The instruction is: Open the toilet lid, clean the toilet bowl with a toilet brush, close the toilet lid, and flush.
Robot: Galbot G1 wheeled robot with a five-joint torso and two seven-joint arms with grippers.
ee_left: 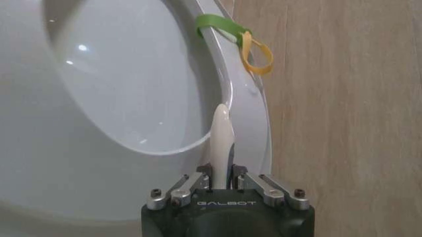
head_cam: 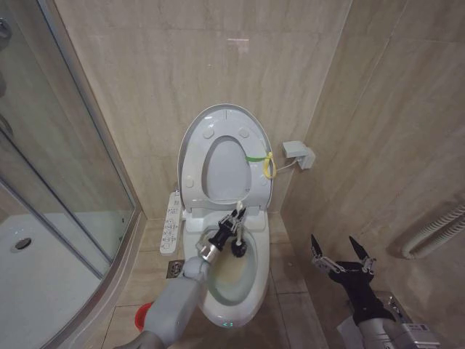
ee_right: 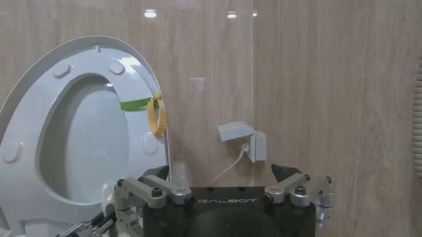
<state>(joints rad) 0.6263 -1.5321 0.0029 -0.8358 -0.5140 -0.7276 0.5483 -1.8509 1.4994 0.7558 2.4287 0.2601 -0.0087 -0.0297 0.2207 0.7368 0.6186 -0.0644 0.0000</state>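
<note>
With the glossy white oval toilet lid (head_cam: 227,120) propped upright, my left gripper (head_cam: 231,222) clamps the thin white-handled, black-headed toilet brush (head_cam: 238,243) inside the stained white ceramic toilet bowl (head_cam: 256,287) for scrubbing, while my right gripper (head_cam: 341,256) waits open beside it.

1. Toilet lid (head_cam: 195,149): glossy white oval cover, raised upright against the far wall; small round bumpers show on its exposed underside.
2. Toilet bowl (head_cam: 251,291): white elongated ceramic bowl, open, inside stained yellowish-brown; a small green light sits on the near front of its base.
3. Toilet brush (head_cam: 238,231): thin white stick handle with a round black bristle head, head down inside the bowl at its far end, handle tilted up toward the lid.
</note>
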